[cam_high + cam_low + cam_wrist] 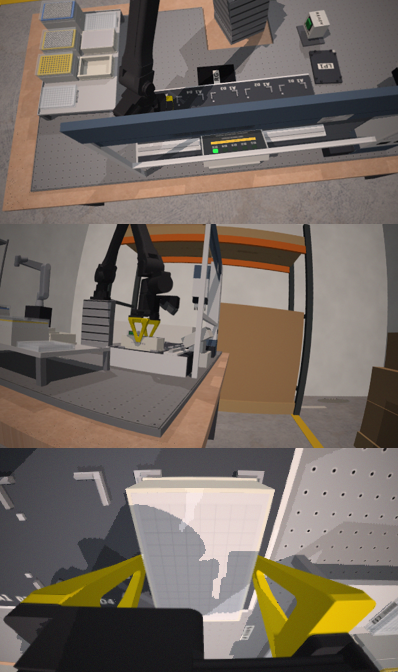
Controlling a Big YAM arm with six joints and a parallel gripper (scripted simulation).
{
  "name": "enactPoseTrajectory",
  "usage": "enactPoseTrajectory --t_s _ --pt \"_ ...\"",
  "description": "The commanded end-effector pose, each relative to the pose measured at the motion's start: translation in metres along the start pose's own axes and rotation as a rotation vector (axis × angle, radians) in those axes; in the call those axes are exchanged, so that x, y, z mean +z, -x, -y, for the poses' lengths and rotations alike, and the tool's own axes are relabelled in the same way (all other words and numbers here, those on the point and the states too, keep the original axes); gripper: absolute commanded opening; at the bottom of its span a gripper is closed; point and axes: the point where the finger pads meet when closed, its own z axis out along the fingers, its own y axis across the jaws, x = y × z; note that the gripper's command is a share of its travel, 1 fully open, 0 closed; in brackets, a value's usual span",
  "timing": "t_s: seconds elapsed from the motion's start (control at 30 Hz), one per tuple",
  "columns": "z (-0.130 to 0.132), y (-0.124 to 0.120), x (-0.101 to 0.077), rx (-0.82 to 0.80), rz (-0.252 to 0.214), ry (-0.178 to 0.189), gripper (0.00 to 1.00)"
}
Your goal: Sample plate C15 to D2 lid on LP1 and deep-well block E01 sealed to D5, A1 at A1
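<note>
Jaws wide, gripper [200,580] straddling block E01 [200,548] with a thin gap showing at each yellow finger [310,598]. E01 sits sealed on the deck [267,93] at D5, corner brackets [95,480] beyond its far end. Panel [233,144] D5 lamp green. Shelf [93,99] at left on the bench [93,193].

block E01 [199,548] on deck, inside brackets | pincer [200,593] fingers either side — apart | shelf [93,99] beside deck
</note>
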Motion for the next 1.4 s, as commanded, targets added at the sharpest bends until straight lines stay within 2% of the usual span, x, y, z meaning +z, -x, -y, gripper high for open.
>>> enactPoseTrajectory --t_s 0.0,0.1,1.37 --pt "0.008 -0.005 -0.005 0.006 0.007 -0.008 1.00" --pt "0.018 0.007 -0.011 0.009 0.029 -0.028 1.00" --pt "0.015 0.003 -0.009 0.008 0.022 -0.021 1.00"
